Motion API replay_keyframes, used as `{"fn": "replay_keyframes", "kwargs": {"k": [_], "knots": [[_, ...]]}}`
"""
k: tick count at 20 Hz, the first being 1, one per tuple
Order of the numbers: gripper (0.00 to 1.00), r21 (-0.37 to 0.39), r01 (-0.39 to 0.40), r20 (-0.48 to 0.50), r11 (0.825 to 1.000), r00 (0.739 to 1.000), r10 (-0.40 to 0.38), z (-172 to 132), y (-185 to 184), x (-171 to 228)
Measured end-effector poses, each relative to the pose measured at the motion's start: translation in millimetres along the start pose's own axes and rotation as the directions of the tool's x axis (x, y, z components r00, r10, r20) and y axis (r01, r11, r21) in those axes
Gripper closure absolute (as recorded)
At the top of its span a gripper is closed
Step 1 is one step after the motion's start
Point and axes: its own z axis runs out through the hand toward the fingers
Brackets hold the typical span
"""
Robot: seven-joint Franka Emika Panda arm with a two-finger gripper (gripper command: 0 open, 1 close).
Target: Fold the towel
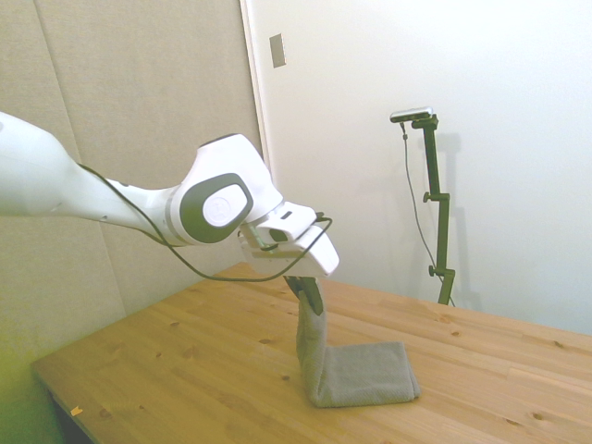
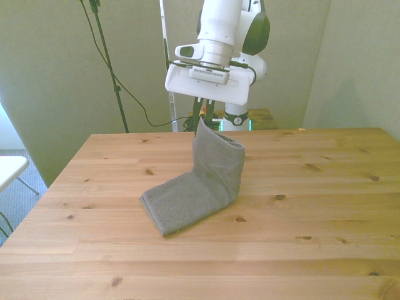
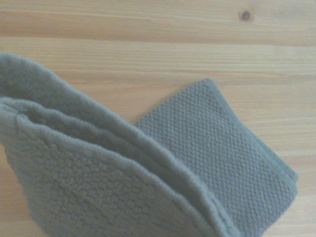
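Note:
The grey towel forms an L on the wooden table: one half lies flat, the other half is lifted upright. My gripper is shut on the towel's raised end, straight above the fold. In the front view the towel hangs from my gripper near the table's middle, its flat half trailing toward the front view's left. The wrist view looks down the thick lifted layers of the towel onto the flat part on the wood.
Bare wooden table stretches on all sides of the towel. A white surface edge sits off the table at the front view's left. Walls stand close behind the table.

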Motion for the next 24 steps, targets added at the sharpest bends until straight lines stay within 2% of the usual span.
{"fn": "replay_keyframes", "kwargs": {"k": [3,10,11,17,24], "knots": [[1.00,0.028,-0.018,0.032,0.999,0.999,0.017,17,8,29],[1.00,-0.009,-0.117,0.054,0.993,0.992,0.117,68,32,82],[0.00,-0.015,-0.125,0.054,0.992,0.991,0.125,74,34,86],[0.00,-0.032,-0.137,0.062,0.990,0.988,0.139,97,28,95],[0.00,-0.015,-0.169,0.063,0.986,0.984,0.169,94,28,101]]}}
